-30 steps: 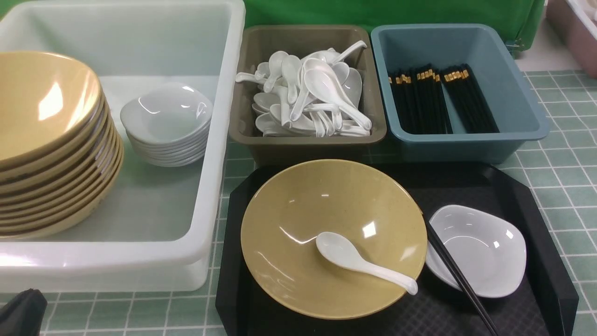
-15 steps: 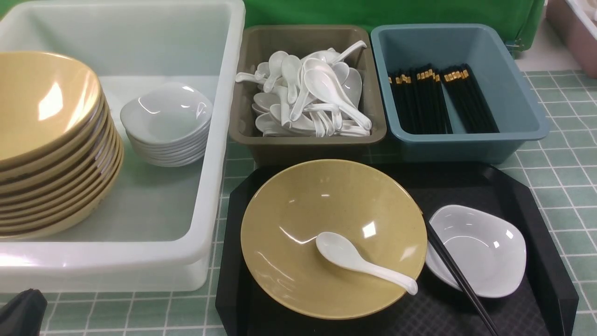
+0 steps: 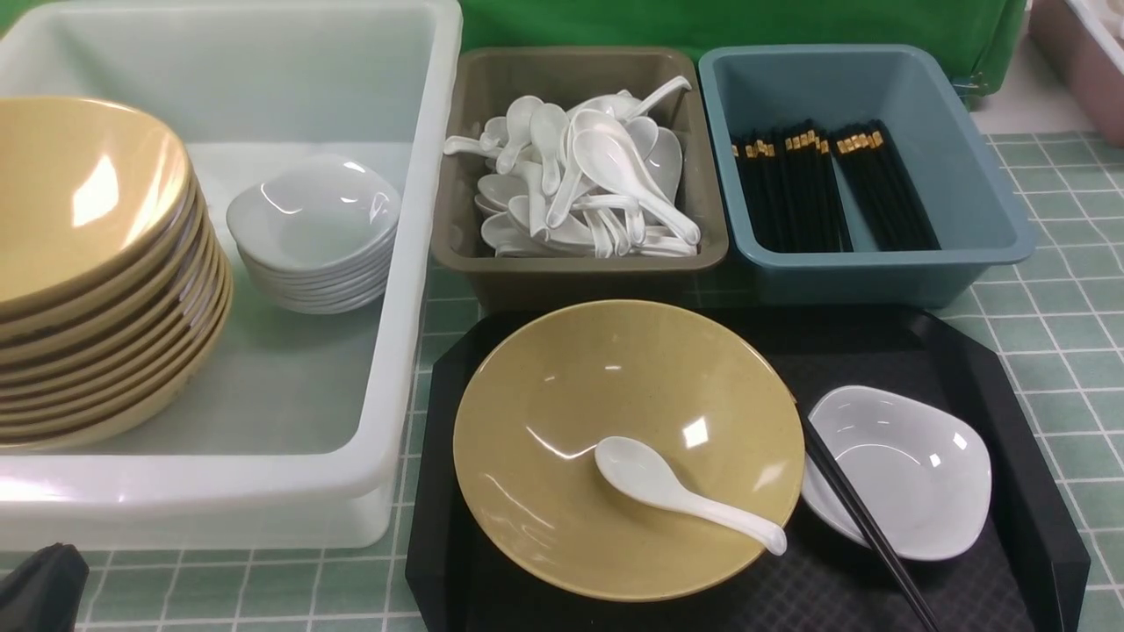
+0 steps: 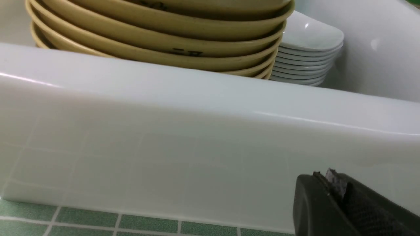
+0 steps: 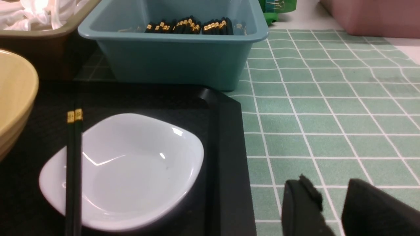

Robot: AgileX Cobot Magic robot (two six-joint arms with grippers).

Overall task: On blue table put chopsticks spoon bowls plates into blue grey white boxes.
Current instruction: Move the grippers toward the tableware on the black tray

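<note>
A tan bowl sits on the black tray with a white spoon lying in it. Beside it rests a white plate, and a pair of black chopsticks leans across the plate's rim. The white box holds stacked tan bowls and white plates. The grey box holds spoons; the blue box holds chopsticks. My left gripper is shut and empty, low in front of the white box. My right gripper stands open over the green mat, beside the tray.
A green gridded mat covers the table. A pink bin stands at the far right, and a green backdrop rises behind the boxes.
</note>
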